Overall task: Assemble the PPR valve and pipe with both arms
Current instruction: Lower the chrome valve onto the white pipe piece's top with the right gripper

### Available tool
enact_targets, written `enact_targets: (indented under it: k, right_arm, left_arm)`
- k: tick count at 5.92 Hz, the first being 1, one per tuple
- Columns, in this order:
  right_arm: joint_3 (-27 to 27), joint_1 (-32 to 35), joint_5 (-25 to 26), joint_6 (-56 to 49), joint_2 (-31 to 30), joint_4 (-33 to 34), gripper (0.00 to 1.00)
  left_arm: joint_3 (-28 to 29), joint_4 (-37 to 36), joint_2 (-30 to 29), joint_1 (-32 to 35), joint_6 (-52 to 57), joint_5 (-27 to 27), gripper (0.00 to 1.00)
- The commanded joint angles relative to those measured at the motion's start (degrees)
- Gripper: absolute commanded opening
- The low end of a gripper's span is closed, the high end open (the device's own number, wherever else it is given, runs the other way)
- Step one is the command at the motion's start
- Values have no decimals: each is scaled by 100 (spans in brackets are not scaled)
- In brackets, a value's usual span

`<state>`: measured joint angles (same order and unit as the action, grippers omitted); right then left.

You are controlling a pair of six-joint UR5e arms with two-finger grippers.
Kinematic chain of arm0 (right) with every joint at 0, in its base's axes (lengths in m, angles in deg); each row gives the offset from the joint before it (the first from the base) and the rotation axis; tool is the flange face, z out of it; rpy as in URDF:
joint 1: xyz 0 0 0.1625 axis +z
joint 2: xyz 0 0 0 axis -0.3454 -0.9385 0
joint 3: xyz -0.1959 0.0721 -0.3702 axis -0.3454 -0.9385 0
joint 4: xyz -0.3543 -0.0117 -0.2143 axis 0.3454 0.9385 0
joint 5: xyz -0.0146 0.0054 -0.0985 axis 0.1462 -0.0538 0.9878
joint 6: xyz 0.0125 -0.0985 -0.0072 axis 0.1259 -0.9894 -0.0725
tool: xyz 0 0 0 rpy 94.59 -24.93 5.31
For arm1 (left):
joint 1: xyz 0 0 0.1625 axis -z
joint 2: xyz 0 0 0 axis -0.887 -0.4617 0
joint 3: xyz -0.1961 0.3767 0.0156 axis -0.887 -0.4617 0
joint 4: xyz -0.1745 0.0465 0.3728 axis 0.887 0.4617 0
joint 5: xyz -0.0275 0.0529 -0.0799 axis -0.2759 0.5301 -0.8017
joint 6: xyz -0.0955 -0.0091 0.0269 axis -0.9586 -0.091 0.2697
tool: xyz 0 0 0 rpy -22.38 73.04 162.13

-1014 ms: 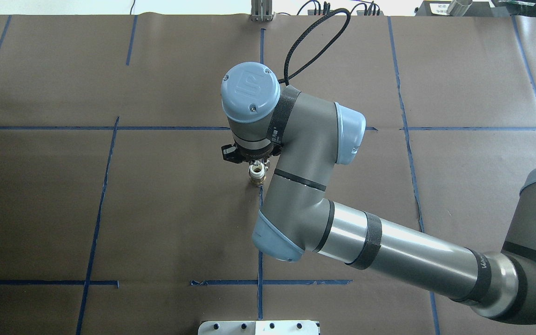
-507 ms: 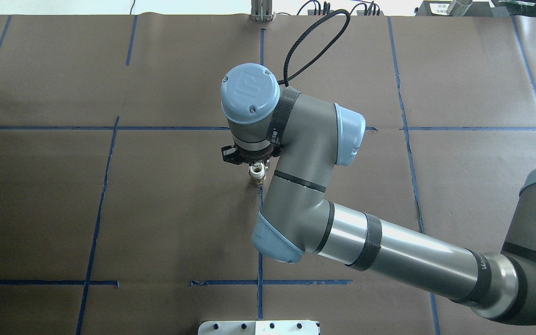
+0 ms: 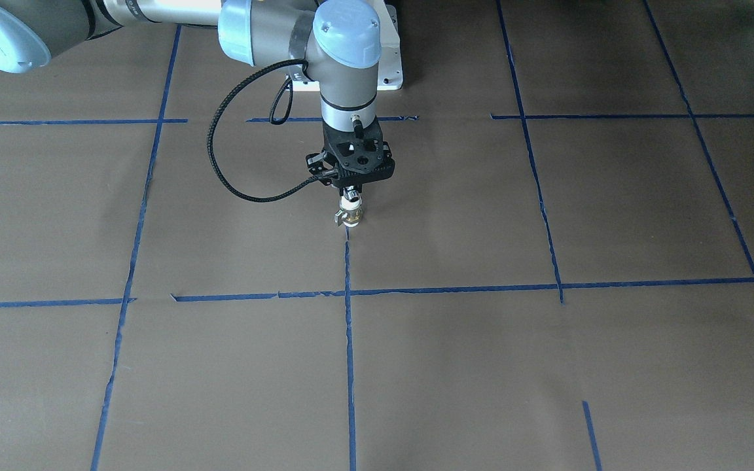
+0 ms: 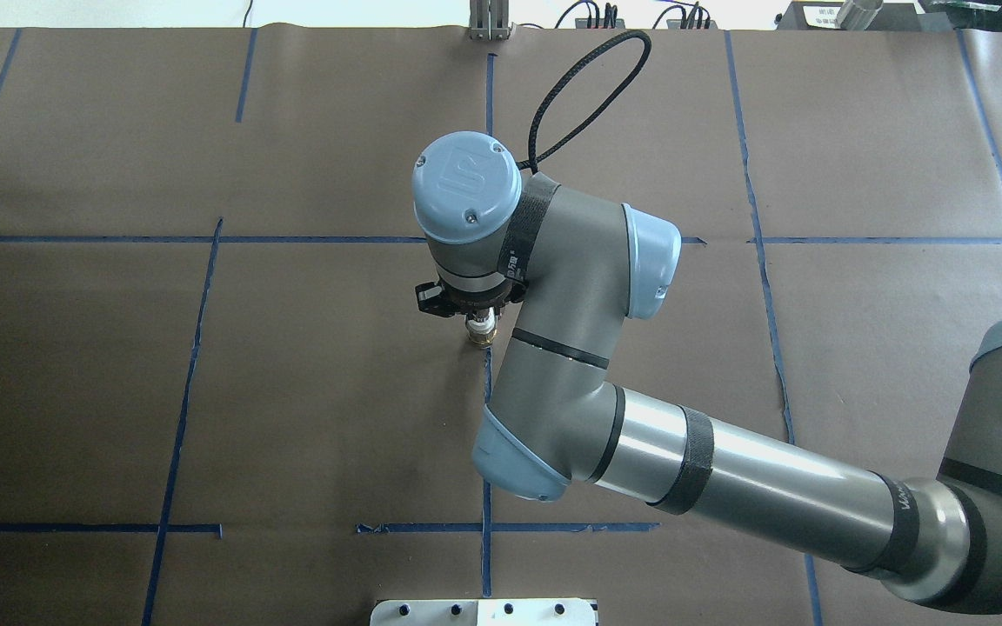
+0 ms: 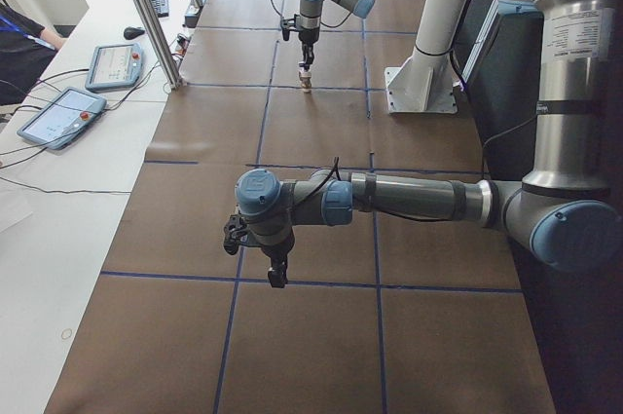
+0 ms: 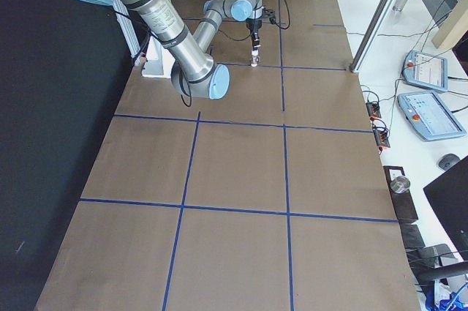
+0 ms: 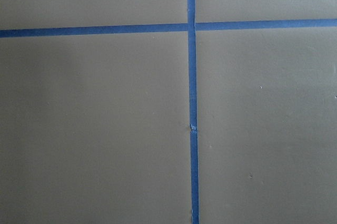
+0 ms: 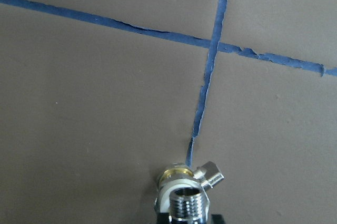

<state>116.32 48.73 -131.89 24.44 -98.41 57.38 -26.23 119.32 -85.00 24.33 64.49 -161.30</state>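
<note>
The PPR valve (image 3: pixel 349 216), white ends, brass middle and a small grey lever, stands upright on the brown table at a blue tape line; it also shows in the overhead view (image 4: pixel 481 334). The silver threaded pipe (image 8: pixel 188 202) sits on the valve's top (image 8: pixel 176 172). My right gripper (image 3: pixel 349 196) points straight down over it and is shut on the pipe; from overhead (image 4: pixel 481 316) the wrist hides most of it. My left gripper (image 5: pixel 277 276) hangs over bare table far from the valve; I cannot tell whether it is open or shut. The left wrist view shows only table and tape.
The white pedestal (image 3: pixel 391 65) stands behind the valve on the robot's side. Blue tape lines (image 3: pixel 347 294) grid the brown paper. Teach pendants (image 5: pixel 58 114) and a metal post (image 5: pixel 146 15) stand at the operators' edge.
My right wrist has shifted slightly toward the robot in the overhead view. The valve has stayed in place.
</note>
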Motion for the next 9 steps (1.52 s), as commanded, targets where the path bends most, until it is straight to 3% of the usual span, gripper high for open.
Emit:
enact_targets:
  k: [1,3,4,5,6,9]
  right_arm:
    - [26,-14,0,0,4,81,0]
    - [17,-57,9,9,-5,72,1]
    - [-18,-75,0,18,30,64,16]
    - [-10,-162,43,61,-13,29,72]
    - [-9,-163,113,53,21,28,78]
    - [8,-163,114,44,21,37,79]
  left_arm:
    - [-3,0,0,0,0,0,100]
    - [6,0,-44,0,0,0,100]
    - [15,0,-44,0,0,9,100]
    - [15,0,-53,0,0,9,100]
    - [15,0,-53,0,0,9,100]
    - [15,0,-53,0,-9,9,100]
